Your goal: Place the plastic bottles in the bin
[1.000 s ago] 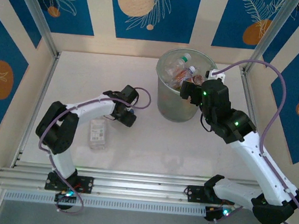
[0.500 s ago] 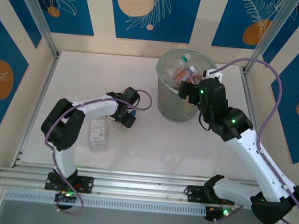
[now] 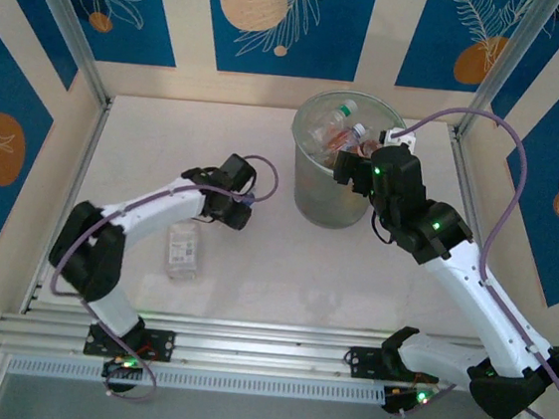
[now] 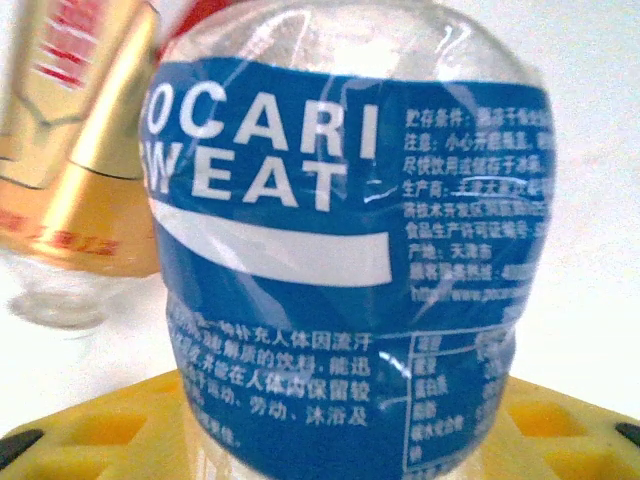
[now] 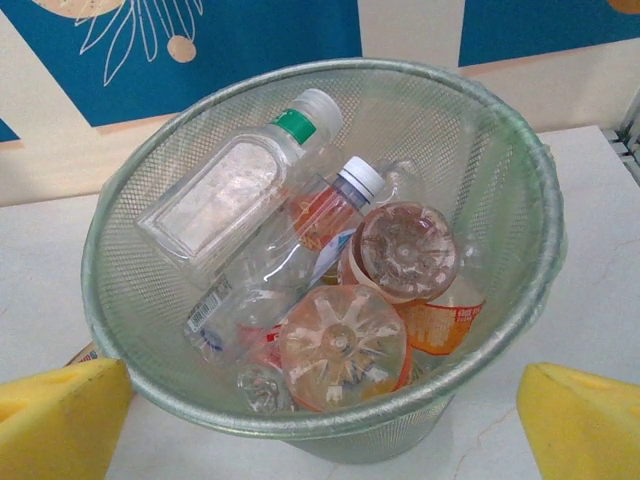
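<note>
Underneath everything lies a white, faintly veined table [image 3: 283,270], closed in by cream walls [image 3: 184,19] hung with blue panels that carry orange discs and white leaf outlines; aluminium posts [image 3: 64,22] stand in the far corners and ribbed rails [image 3: 264,353] run along the near edge. The bin [image 3: 301,197] stands at the back, right of centre, with several bottles heaped inside: a clear one with a green collar and white cap [image 5: 230,190], and two amber ones turned base-up [image 5: 340,345]. Their small print is too blurred to read. The right gripper [image 3: 352,169] hovers at the bin's near rim, yellow pads spread wide with nothing between them. The left gripper [image 3: 238,208], raised a little above the table left of the bin, pinches a blue-labelled bottle [image 4: 340,260] whose white letters read "OCARI" over "WEAT", with small Chinese print alongside. A gold-labelled bottle [image 4: 75,150] sits just beside it. A flat clear bottle [image 3: 182,249] lies on the table near the left arm.
</note>
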You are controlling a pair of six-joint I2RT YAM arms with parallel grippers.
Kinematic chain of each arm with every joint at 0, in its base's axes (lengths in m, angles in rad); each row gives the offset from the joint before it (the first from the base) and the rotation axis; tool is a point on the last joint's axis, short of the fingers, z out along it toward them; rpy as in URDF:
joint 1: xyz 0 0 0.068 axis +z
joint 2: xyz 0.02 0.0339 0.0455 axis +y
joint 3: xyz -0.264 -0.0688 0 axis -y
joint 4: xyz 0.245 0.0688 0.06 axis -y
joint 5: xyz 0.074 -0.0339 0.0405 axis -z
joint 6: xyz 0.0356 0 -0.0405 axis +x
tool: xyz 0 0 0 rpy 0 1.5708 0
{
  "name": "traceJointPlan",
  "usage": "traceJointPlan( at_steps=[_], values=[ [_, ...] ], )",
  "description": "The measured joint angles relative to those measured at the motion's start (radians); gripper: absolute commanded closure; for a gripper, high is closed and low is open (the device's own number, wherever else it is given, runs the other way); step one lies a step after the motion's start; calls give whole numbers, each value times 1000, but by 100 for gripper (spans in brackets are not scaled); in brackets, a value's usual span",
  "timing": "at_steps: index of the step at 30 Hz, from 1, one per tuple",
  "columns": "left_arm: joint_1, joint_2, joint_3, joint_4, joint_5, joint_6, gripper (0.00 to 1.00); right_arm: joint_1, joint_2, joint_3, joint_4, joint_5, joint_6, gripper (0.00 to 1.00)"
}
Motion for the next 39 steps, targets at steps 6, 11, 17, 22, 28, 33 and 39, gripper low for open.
traceJointPlan(
  at_steps=[6,11,17,22,28,33,39],
  values=[
    [-1,-191,14,-28,-23,-19,49,0,-11,0,3,14,-4,1],
    [-1,-274,107,-16,-24,-16,50,0,-15,0,3,14,-4,1],
    [-1,-286,210,120,30,-3,49,0,-15,0,3,17,-7,1],
    [-16,-185,350,261,113,12,50,0,-18,2,3,20,-16,1],
    [-68,20,537,389,202,38,50,0,-56,2,11,42,-42,1],
    [-121,198,697,421,247,75,50,0,-94,4,15,58,-52,1],
    [-165,325,795,435,265,109,49,0,-126,6,13,81,-52,1]
  ],
)
